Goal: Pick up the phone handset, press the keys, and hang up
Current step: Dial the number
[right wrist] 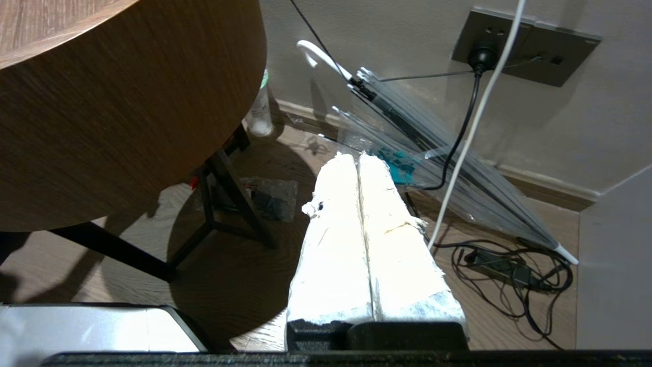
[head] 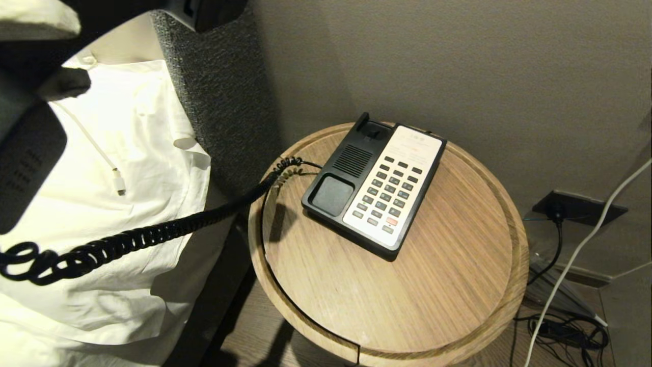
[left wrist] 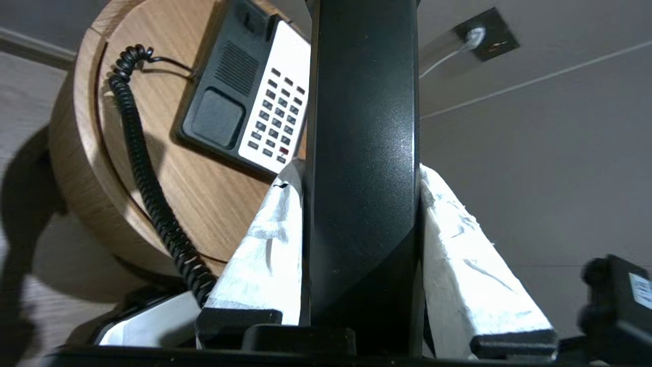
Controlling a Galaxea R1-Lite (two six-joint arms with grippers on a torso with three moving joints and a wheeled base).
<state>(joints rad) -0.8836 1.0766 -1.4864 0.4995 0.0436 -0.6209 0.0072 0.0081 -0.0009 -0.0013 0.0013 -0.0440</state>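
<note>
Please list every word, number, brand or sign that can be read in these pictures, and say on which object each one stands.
No text can be read with certainty.
Keys: their markings are too small to read.
Cream faceplate above the keys: faint printed lines, too blurred to read.
White label on a black part in the left wrist view: print too small to read.
Phone handset, held in the left gripper: no marking visible.

Right gripper (right wrist: 360, 168), pads pressed together, hangs beside round wooden table (right wrist: 127, 117); clear umbrella (right wrist: 458, 178) & cables (right wrist: 509, 260) beyond jaws.
</note>
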